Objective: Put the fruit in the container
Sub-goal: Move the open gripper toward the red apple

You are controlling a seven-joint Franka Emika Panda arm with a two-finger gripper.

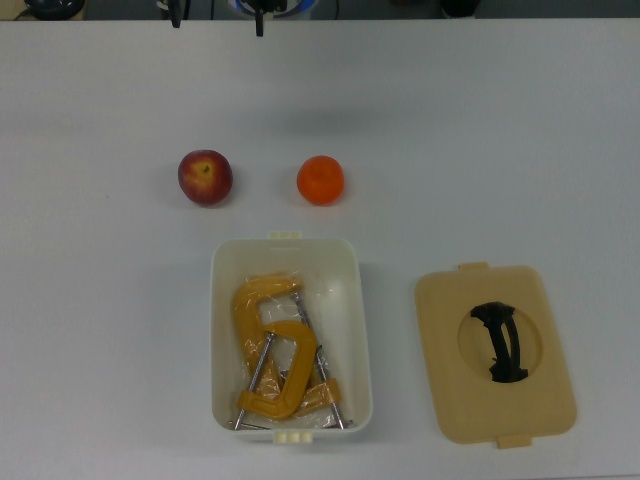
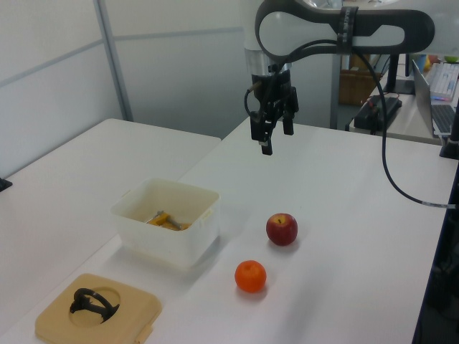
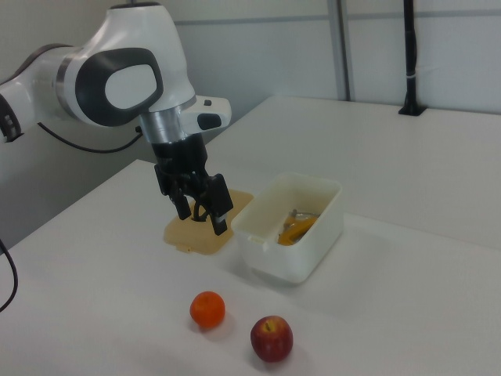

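A: Status of gripper (image 2: 275,134)?

B: Hangs high above the table (image 1: 500,130), holding nothing. Fingers (image 3: 221,211) stand apart, so it's ready to take sth. In the top view only its tips show at the 12 o'clock edge.

A: Fruit?

B: Both on the table, outside the container (image 1: 345,300). In the top view, taking the box as centre: apple (image 1: 205,178) at approx. 11 o'clock, orange (image 1: 320,180) at approx. 12, just off the box's far wall. The two are well apart, not touching.

A: Step in hand?

B: My judgement: first approach, nothing picked yet. Recommend orange first, as nearer the box. Come down vertical, centre over the fruit, close across its widest part. Round, smooth skin, likely to roll or slip if gripped off-centre. Lift clear of the rim before crossing over.

A: Box contents?

B: Open, lid (image 1: 495,350) lying flat on the table at 3 o'clock of the box, black handle (image 1: 500,342) up. Inside: yellow clamps (image 1: 275,350) w/ steel screws, in what looks like clear wrap. They fill most of the floor. Free space mainly at the 12 o'clock end, so release there, low, to avoid the fruit bouncing off metal.
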